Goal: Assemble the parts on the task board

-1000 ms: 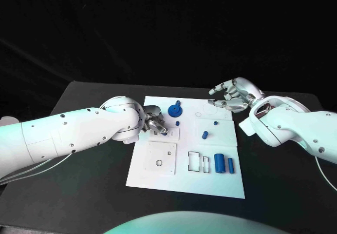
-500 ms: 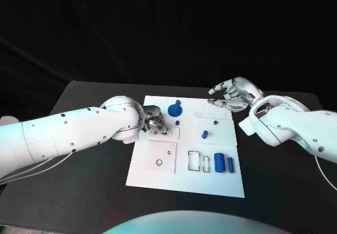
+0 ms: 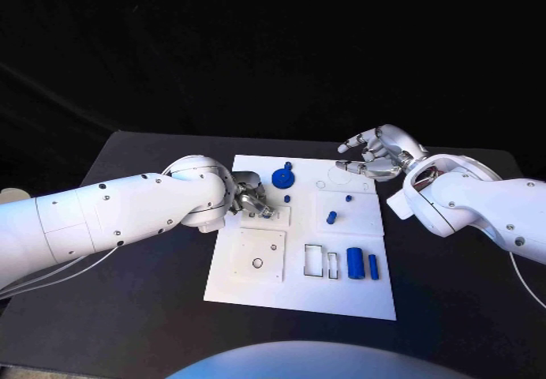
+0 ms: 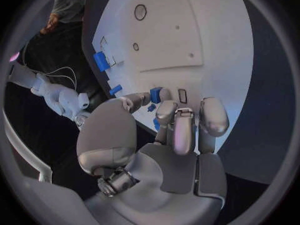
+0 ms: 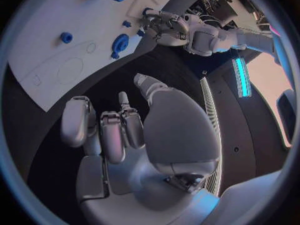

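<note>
Blue part point(image 4: 155, 94) pinched in left hand point(image 3: 252, 199) at task board point(image 3: 342, 300) left edge; seat squarely. Right hand point(image 3: 378, 155) open, empty.

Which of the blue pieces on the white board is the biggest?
The blue cylinder lying near the board's right edge, beside a thinner blue bar. It is longer and thicker than the round disc and the small pegs further up the task board.
</note>
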`<state>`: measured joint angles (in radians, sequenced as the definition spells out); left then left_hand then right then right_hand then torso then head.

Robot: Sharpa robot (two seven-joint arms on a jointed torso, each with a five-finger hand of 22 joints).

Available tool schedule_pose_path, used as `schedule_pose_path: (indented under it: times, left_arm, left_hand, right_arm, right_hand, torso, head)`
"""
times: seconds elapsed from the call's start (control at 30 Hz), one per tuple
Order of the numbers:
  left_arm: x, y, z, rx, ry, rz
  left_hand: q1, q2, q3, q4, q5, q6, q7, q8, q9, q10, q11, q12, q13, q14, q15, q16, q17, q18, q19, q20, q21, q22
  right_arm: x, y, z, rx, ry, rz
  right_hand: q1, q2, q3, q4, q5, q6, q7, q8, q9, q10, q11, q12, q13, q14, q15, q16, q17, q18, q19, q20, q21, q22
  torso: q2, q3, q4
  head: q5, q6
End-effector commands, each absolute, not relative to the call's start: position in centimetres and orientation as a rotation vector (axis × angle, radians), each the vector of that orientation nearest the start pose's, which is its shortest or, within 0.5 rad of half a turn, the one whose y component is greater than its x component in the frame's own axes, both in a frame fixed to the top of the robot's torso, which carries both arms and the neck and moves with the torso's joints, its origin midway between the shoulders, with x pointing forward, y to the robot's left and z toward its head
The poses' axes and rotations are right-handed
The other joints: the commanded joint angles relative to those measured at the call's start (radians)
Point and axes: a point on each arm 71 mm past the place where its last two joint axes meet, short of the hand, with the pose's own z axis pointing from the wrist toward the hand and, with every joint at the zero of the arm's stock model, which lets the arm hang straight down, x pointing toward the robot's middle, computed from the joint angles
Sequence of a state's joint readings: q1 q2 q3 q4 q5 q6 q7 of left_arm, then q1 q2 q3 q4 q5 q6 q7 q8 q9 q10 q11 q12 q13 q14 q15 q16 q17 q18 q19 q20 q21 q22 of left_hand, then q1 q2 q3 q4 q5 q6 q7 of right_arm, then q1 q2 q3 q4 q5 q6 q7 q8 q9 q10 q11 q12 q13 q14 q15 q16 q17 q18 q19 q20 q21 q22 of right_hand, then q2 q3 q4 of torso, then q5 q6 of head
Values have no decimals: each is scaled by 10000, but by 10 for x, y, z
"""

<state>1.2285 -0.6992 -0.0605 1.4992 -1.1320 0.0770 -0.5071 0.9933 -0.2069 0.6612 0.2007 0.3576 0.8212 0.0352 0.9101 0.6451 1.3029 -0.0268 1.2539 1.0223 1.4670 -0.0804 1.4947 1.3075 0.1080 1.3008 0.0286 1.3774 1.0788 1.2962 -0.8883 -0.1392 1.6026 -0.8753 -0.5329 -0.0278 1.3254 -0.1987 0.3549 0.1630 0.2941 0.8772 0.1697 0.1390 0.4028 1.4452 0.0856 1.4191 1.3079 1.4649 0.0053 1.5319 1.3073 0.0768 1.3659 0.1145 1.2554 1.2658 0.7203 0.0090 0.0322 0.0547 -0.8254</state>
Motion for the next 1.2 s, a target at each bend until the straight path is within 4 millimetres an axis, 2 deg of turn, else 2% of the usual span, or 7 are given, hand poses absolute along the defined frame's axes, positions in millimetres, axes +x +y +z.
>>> schedule_pose_path:
  times: [0.03, 0.27, 0.53, 1.2]
  left_arm:
    - [479, 148, -219, -459, 22812, -5001]
    - [479, 149, -220, -469, 22820, -4979]
    - [479, 149, -220, -448, 22843, -4981]
    - [479, 152, -219, -488, 22811, -4981]
  left_hand:
    - [-45, 54, -117, 47, -42, 38, 45, -56, -13, -57, -21, 24, -8, 656, -44, 18, 1199, -113, 38, -8, -64, -14]
    - [-36, 76, -538, 295, -51, 55, 57, -79, -35, -61, -11, 29, 1, 657, -36, 19, 1204, -116, 49, -2, -70, -2]
    - [0, -19, -1062, 586, -41, 76, 63, -106, -60, -56, -5, 46, 28, 657, -30, 18, 1206, -120, 68, 3, -67, 25]
    - [60, -56, -1420, 791, -57, 96, 63, -119, -74, -48, -2, 60, 48, 657, -30, 17, 1207, -120, 73, 4, -71, 32]
  right_arm:
    - [479, -212, -165, 3876, 16117, 9052]
    - [479, -213, -165, 3892, 16113, 9046]
    - [479, -213, -166, 3908, 16115, 9045]
    - [479, -214, -167, 3878, 16212, 9034]
  right_hand:
    - [-105, 7, 0, 75, 38, -10, -6, 60, -14, -53, -34, -63, 929, 774, 31, -51, 1491, 114, -85, -12, -65, -14]
    - [-133, -2, -9, 99, 33, -18, -5, 64, -17, -57, -33, -69, 924, 771, 31, -56, 1480, 117, -91, -12, -78, -23]
    - [-190, -17, -29, 150, 28, -26, -6, 75, -22, -57, -33, -69, 923, 769, 31, -61, 1473, 117, -92, -12, -87, -26]
    - [-270, -11, -49, 234, 27, -37, -9, 91, -29, -70, -33, -87, 904, 763, 30, -73, 1449, 124, -106, -13, -121, -50]
  torso:
    - [-1, -3, 0]
    - [-5, -10, 3]
    - [2, -9, 0]
    - [2, -3, 0]
  head:
    - [0, -2]
    - [-2, 10]
    - [3, 7]
    - [0, 45]
